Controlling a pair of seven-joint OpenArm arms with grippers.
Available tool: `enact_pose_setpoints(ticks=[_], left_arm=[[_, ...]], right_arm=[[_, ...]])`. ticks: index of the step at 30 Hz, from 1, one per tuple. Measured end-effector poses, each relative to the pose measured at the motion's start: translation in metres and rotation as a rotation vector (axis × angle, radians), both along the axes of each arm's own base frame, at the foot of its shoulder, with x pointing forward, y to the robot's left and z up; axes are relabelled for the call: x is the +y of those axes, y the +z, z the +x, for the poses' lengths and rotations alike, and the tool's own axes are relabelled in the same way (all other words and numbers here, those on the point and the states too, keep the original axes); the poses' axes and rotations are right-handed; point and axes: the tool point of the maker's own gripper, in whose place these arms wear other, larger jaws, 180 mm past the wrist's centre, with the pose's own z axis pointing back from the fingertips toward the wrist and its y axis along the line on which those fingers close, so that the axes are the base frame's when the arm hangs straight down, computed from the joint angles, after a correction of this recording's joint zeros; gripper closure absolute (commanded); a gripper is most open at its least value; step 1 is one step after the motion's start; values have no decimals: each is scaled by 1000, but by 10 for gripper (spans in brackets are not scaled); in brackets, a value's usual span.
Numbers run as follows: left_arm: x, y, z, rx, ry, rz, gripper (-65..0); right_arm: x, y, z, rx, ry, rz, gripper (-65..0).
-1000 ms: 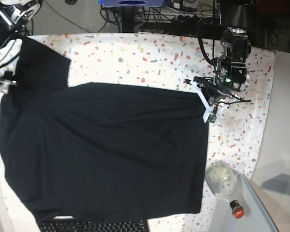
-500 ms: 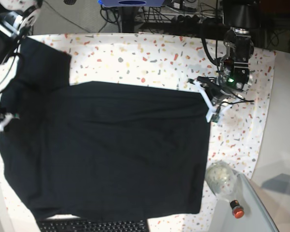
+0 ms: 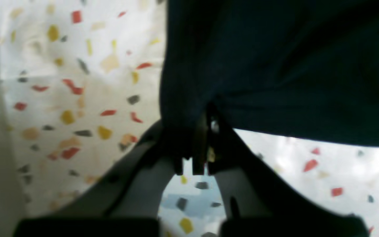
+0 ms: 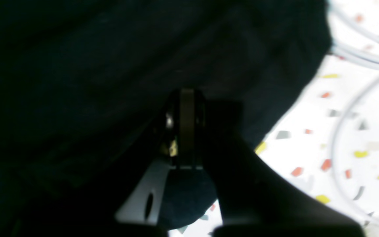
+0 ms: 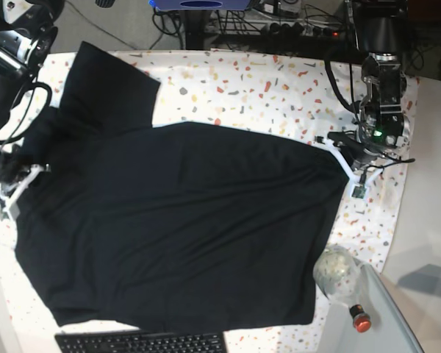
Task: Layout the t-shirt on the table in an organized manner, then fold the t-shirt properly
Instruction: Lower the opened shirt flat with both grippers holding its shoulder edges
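Since a second ago, I see the t-shirt (image 5: pixel 184 228) shifted rightward across the counter (image 5: pixel 242 88). My left fingers (image 3: pixel 196 144) are clenched on its right corner; my right fingers (image 4: pixel 184 131) are clenched on its left edge. A keyboard (image 5: pixel 140 343) touches the hem; a bottle (image 5: pixel 342 283) sits near the lower right corner.

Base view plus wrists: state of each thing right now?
t-shirt: spread flat on the table, held at two edges
left gripper: shut on the t-shirt edge
right gripper: shut on the t-shirt
table: mostly covered by the t-shirt
bottle: lying on its side, red cap on
keyboard: at the near table edge, partly out of frame
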Motion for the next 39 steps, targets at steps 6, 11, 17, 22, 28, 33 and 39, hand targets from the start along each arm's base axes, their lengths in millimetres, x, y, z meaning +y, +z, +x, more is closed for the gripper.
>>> enact_pose_setpoints(ticks=[6, 11, 17, 22, 28, 33, 39], left_arm=[[-1, -7, -12, 24, 3, -9, 0], [0, -12, -21, 44, 4, -5, 0], [0, -13, -23, 47, 4, -5, 0], [0, -13, -22, 46, 3, -5, 0], [0, -13, -22, 47, 3, -5, 0], [1, -12, -22, 47, 3, 1, 0], [1, -12, -22, 48, 3, 0, 0]], right_arm=[[-28, 13, -32, 20, -160, 22, 0], [-41, 38, -116, 109, -243, 18, -147], [7, 34, -151, 46, -239, 250, -579], [37, 26, -147, 68, -158, 288, -612], [61, 27, -132, 38, -86, 314, -612], [65, 14, -139, 76, -103, 352, -612], [73, -7, -154, 146, -130, 404, -612]])
